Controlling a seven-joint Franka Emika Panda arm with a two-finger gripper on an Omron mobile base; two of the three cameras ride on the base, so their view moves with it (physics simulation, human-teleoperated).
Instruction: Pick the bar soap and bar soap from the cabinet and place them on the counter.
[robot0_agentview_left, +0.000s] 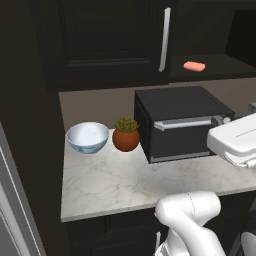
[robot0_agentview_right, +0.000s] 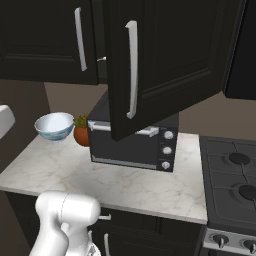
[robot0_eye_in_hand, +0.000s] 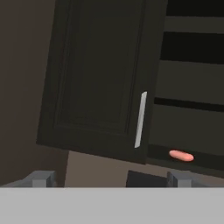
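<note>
Bar soap (robot0_agentview_left: 194, 66) on open cabinet (robot0_agentview_left: 107, 40) shelf

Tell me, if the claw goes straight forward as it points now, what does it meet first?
Probably the closed cabinet door, which lies dead ahead in the hand view. The bar soap on the open shelf sits off to the right of that line. Depth is hard to judge.

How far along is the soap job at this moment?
Done: the dark upper cabinet stands open, its door swung out. In hand: the two-finger gripper, open and holding nothing, faces one salmon-pink bar soap on the bottom shelf. Left: nearly everything; no soap lies on the white-grey marble counter, and I can see just one bar.
</note>
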